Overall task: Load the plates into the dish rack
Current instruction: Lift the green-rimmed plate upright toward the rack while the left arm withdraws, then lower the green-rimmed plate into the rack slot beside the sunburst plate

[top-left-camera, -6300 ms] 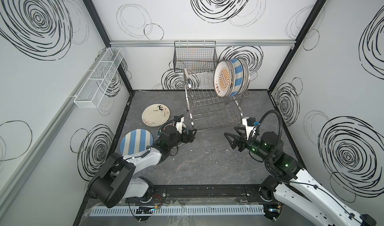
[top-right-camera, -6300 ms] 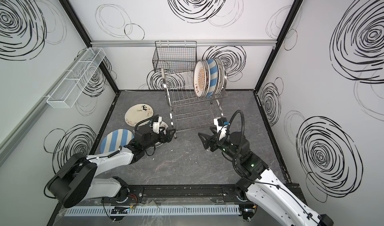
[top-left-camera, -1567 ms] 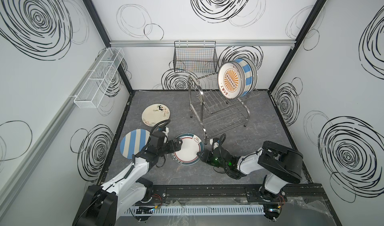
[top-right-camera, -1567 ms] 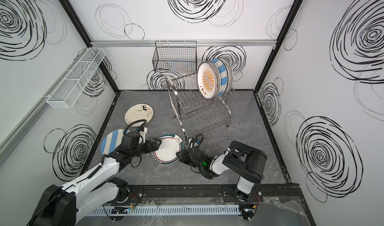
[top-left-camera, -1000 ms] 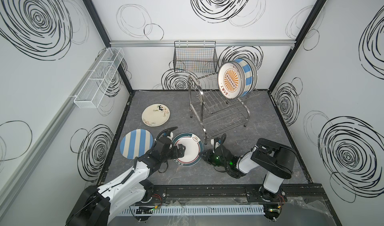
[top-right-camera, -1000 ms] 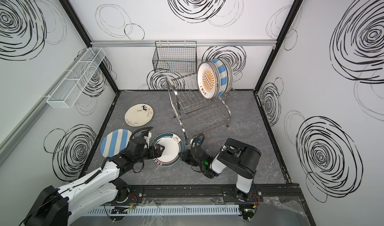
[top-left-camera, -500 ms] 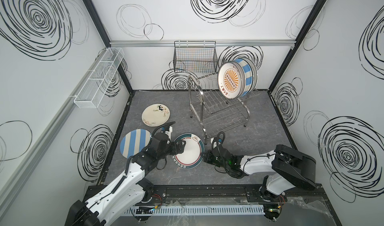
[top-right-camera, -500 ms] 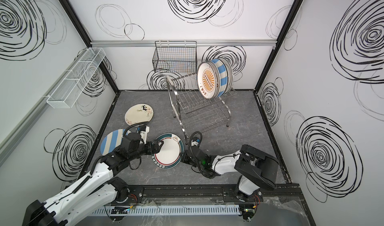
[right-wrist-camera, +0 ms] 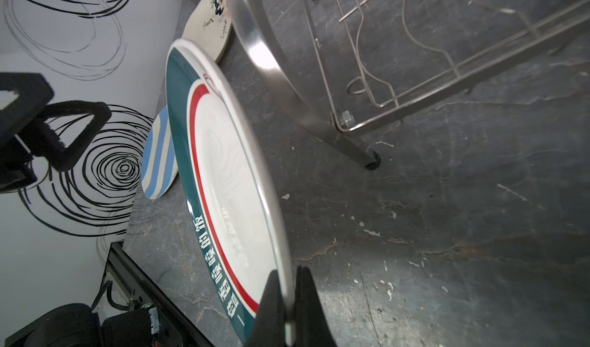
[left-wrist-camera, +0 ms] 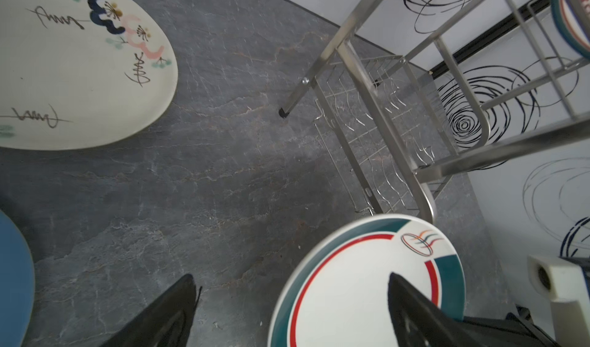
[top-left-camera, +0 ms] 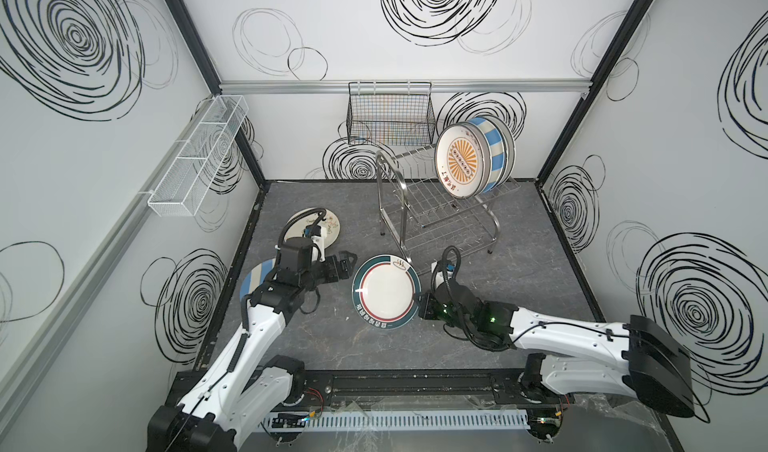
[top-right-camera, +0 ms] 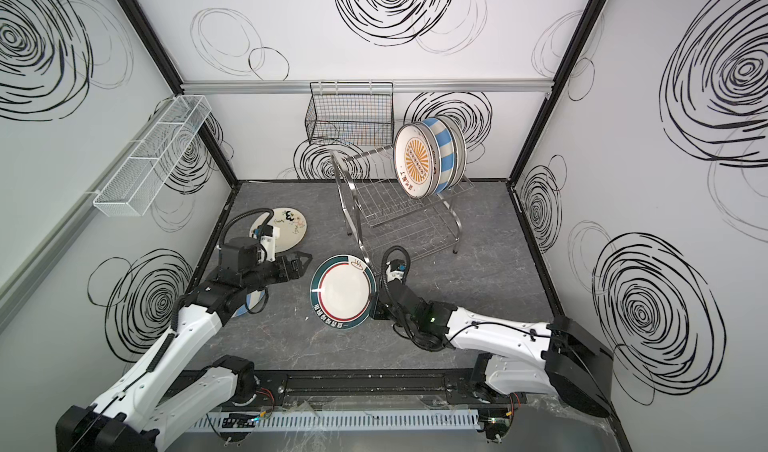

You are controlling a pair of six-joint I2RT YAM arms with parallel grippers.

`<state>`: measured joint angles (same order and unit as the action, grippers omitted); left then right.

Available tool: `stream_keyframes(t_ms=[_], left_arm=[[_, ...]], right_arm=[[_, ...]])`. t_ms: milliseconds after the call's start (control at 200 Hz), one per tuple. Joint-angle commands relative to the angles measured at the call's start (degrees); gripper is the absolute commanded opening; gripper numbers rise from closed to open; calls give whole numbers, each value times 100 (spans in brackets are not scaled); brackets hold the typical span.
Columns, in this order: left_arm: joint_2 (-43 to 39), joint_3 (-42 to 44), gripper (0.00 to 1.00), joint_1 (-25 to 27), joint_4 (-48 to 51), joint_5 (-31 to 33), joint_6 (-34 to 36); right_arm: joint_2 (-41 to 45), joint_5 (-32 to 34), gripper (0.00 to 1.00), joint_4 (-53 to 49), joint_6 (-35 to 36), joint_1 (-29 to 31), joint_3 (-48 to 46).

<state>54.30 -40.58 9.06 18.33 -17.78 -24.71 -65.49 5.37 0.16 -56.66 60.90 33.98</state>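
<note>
My right gripper is shut on the right rim of a white plate with a teal and red rim, held tilted above the floor. My left gripper stands open just left of that plate, apart from it. The steel dish rack holds an orange sunburst plate and a blue striped plate upright at its right end. A cream flowered plate and a blue striped plate lie on the floor at the left.
The rack's front arched tube and its leg stand close behind the held plate. A black wire basket hangs on the back wall. A long white mesh tray is fixed to the left wall.
My left gripper has come off the teal-rimmed plate's left edge and drawn back to the left. The right gripper keeps the plate, now a little higher and more tilted.
</note>
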Motion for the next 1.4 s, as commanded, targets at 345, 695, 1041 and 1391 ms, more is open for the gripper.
stream_keyframes(t_ms=[345, 695, 1041, 1391], left_arm=[[412, 32, 96, -805, 70, -327, 377], [513, 142, 96, -1104, 61, -542, 490], [248, 182, 96, -1132, 92, -434, 510], [-122, 336, 96, -1134, 21, -531, 366]], right_arm=[[1469, 973, 0, -2591, 1226, 38, 1836], [1287, 2270, 0, -4653, 1782, 5, 4471], [-133, 3526, 0, -4890, 3136, -307, 7054], [-1034, 3660, 0, -3101, 4570, -1774, 7161]])
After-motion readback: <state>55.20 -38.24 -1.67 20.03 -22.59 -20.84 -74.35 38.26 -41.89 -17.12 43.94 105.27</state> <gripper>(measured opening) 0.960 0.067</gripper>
